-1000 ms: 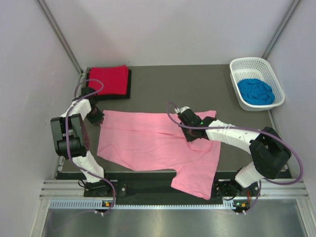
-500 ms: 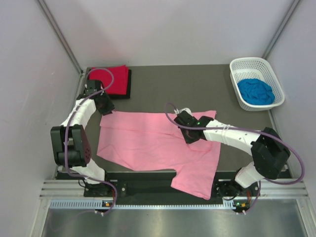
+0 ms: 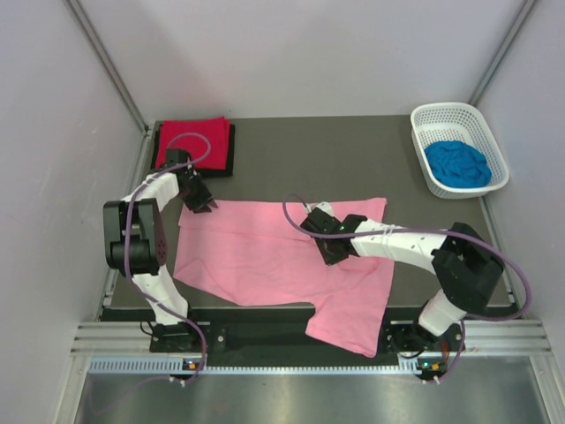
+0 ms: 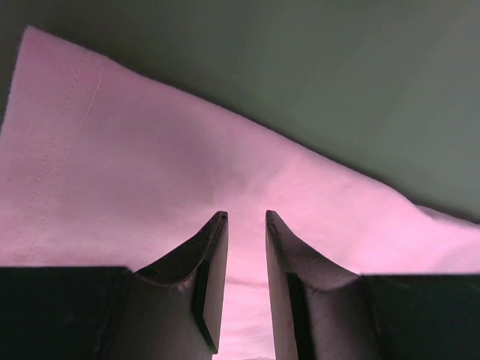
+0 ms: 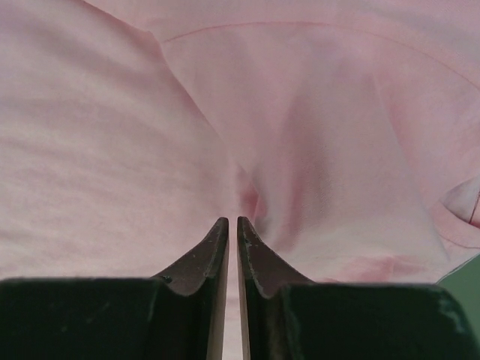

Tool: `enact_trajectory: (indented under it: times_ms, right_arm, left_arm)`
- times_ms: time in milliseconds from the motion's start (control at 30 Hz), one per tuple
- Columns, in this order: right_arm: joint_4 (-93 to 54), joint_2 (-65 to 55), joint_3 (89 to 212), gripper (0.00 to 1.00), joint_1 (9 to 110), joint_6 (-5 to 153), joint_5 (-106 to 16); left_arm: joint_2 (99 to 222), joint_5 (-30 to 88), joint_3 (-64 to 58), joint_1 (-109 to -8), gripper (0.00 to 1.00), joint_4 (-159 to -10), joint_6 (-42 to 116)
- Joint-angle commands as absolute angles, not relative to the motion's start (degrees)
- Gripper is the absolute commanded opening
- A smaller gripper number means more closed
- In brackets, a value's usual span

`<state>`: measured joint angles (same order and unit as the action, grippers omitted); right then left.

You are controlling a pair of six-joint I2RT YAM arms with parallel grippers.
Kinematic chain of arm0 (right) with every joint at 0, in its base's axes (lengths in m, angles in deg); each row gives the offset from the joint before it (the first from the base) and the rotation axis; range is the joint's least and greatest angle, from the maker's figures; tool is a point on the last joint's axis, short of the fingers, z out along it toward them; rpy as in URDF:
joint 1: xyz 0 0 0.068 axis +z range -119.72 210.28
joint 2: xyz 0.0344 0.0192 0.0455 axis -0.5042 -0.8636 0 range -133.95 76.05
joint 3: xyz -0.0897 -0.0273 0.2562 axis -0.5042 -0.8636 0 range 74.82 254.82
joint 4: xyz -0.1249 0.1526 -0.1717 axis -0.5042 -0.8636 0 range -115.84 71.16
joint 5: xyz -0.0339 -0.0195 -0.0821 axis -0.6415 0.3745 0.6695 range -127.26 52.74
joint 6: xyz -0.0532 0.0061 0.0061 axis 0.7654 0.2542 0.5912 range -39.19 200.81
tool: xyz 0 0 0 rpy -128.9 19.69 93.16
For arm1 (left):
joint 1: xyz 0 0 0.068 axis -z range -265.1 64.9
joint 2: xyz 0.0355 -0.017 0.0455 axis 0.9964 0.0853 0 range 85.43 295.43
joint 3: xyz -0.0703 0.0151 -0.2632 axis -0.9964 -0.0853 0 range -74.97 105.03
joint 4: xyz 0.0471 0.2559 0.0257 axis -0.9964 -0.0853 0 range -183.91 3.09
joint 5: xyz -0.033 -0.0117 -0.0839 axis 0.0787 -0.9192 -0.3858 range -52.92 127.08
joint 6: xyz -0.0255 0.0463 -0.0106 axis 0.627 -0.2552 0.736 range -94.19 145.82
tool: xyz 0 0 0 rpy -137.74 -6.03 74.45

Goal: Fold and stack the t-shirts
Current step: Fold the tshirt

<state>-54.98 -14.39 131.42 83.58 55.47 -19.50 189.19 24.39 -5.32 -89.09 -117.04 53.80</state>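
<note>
My right claw (image 5: 232, 221) is pinched nearly shut, with only a sliver between its fingers. The pink t-shirt (image 5: 315, 127) puckers into creases just below the tips, but I have none of its cloth. My left claw (image 4: 246, 217) stands a little open with nothing between the fingers. It hangs just over the same shirt near its far left hem, where a stitched seam follows the edge and the dark counter (image 4: 337, 67) begins beyond it.

From above, the pink t-shirt lies spread on the counter, mostly smooth, and its near right part reaches down to the counter's near edge.

My right arm comes in low from the shirt's near right side — forearm stretched over the cloth toward its middle. My left arm bends up along the shirt's left edge, wrist turned down at the far left corner.

Just beyond that corner a folded red t-shirt (image 3: 192, 141) sits on a black t-shirt (image 3: 232, 152). Well off the pink shirt's far right corner, a white basket (image 3: 446, 112) holds the blue t-shirt (image 3: 456, 163) in a crumpled heap.
</note>
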Motion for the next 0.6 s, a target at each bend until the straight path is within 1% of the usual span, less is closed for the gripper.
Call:
enact_trajectory:
  times_ms: [0,167,333,567]
  right_arm:
    - [-54.0,-16.0,131.1,0.10,84.1,54.4,-16.0]
    - [-55.8,-16.8,131.4,0.13,84.1,54.0,-11.9]
    - [-56.5,-18.3,132.3,0.18,84.1,55.1,-8.9]
    - [-56.5,-20.8,133.4,0.19,84.0,56.1,-7.2]
  left_arm:
    - [190.4,25.8,-2.7,-89.3,0.32,-116.2,53.9]
    - [191.2,28.7,-2.8,-89.3,0.32,-117.0,53.1]
    - [192.2,30.3,-1.8,-89.4,0.31,-117.4,52.5]
    - [192.8,31.3,-2.2,-89.4,0.31,-117.6,52.5]
